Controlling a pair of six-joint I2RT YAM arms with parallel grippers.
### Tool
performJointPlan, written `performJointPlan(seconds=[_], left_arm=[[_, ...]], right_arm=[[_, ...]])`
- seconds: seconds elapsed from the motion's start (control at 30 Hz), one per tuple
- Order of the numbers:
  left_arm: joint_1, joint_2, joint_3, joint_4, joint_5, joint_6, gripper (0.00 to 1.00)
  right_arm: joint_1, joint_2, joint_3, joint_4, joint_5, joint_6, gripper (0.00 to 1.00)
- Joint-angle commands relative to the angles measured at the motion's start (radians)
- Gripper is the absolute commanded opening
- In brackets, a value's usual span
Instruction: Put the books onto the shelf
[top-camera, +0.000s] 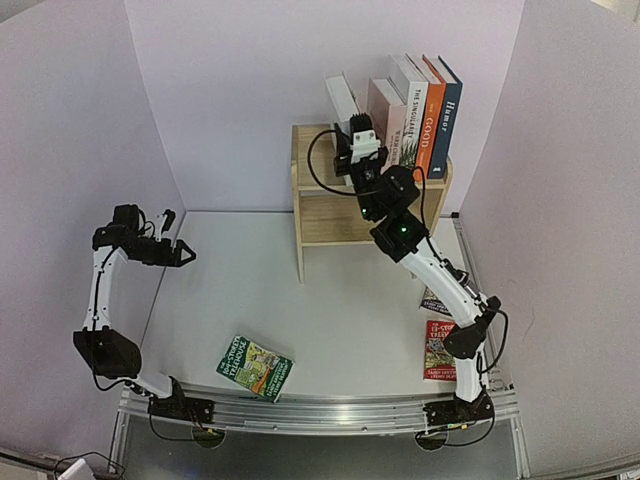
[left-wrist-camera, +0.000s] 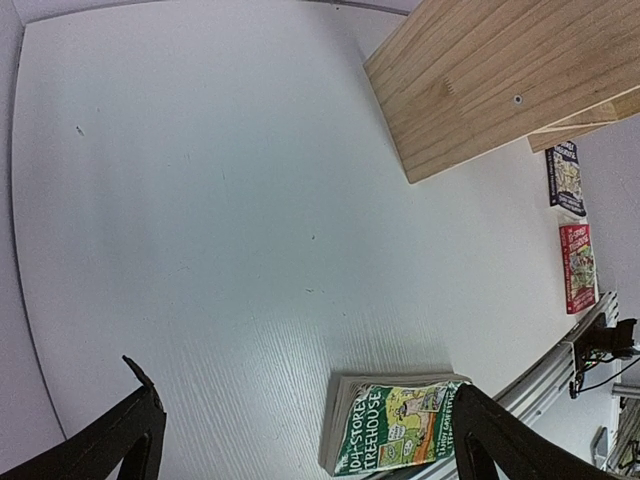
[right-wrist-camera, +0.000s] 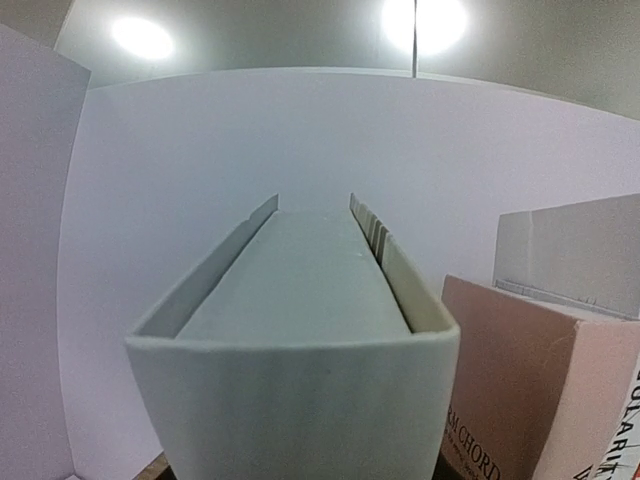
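**White book gripped upright on the shelf top, three paperbacks lying on the bench**

Nearest the arm bases, the green Treehouse paperback (top-camera: 254, 367) is seen flat on the white bench (top-camera: 300, 290), and the red paperback (top-camera: 438, 350) and a darker one (left-wrist-camera: 565, 178) are laid beside the right arm. The left tool (top-camera: 186, 254) is held wide open and empty above the bench's left side, well apart from everything, probably parked out of the way. Further back, the right tool (top-camera: 357, 130) is clamped on the white book (top-camera: 342, 98). That book is stood at the left end of the row atop the wooden shelf (top-camera: 325, 205), apart from the pink book (top-camera: 383, 112), orange GOOD (top-camera: 430, 115) and dark blue Humor (top-camera: 447, 105), likely so it can be slid against them. Plain lilac walls (top-camera: 230, 100) are seen behind, and two ceiling lamps (right-wrist-camera: 142, 37) are lit.
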Motion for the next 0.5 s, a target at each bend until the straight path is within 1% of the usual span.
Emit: performJointPlan(seconds=[0.0,0.2,0.47], left_arm=[[-0.003,-0.036,-0.007,0.022,-0.002,0.004,1.00],[-0.004,-0.033,-0.017,0.026,0.007,-0.002,1.00],[-0.005,-0.025,-0.019,0.023,0.007,-0.001,0.99]], right_arm=[[-0.036,0.009,0.021,0.117,0.023,-0.048,0.22],[-0.075,0.017,-0.016,0.117,0.053,-0.024,0.22],[-0.079,0.026,-0.017,0.117,0.050,-0.027,0.24]])
